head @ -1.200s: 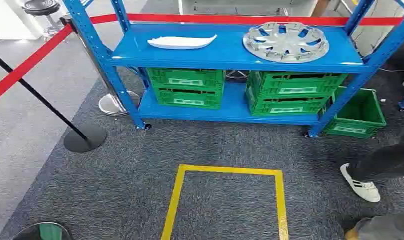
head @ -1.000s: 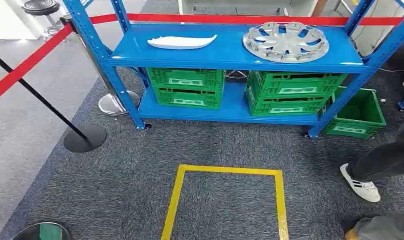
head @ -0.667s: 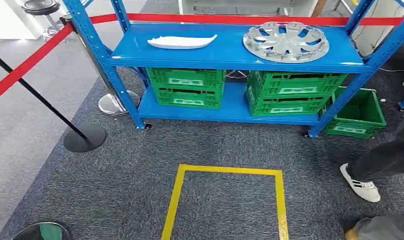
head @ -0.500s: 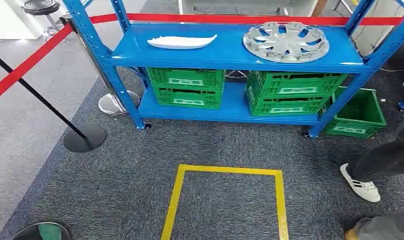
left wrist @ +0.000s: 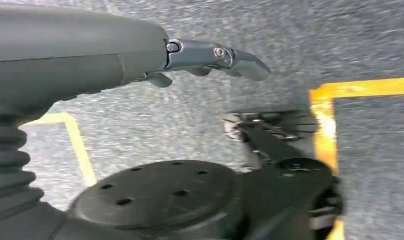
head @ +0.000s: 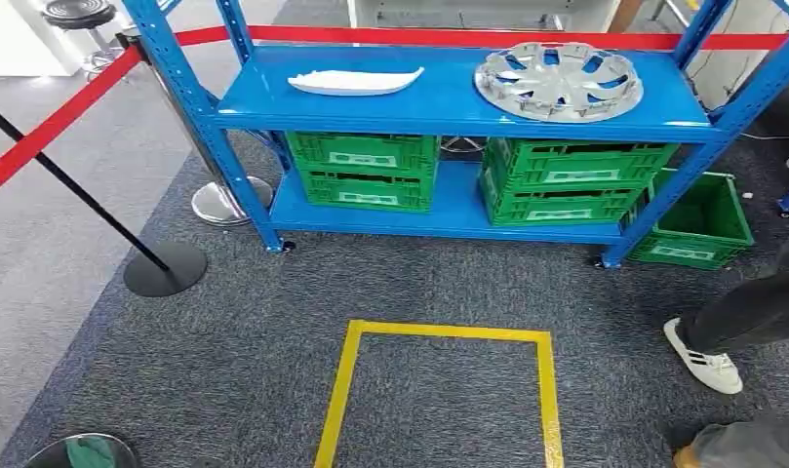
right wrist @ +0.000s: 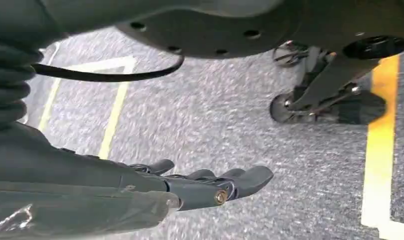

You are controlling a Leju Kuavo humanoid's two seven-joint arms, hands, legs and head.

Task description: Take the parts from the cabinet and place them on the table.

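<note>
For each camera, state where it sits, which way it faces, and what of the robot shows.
Head view: high on the body, facing forward and down at the blue rack, hubcap and white part.
Left wrist view: behind the hanging left hand, facing the floor.
Right wrist view: behind the right hand, facing the floor.
Shared: grey carpet with yellow tape.

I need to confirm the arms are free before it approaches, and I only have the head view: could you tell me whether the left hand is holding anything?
Observer: No. The left hand hangs over the grey carpet, holding nothing.
Operator: Thank you. And the right hand?
Observer: The right hand also holds nothing, its fingers extended.
Operator: Is any floor marking near the hands?
Observer: Yes, yellow tape lies on the carpet beyond the right hand.
</note>
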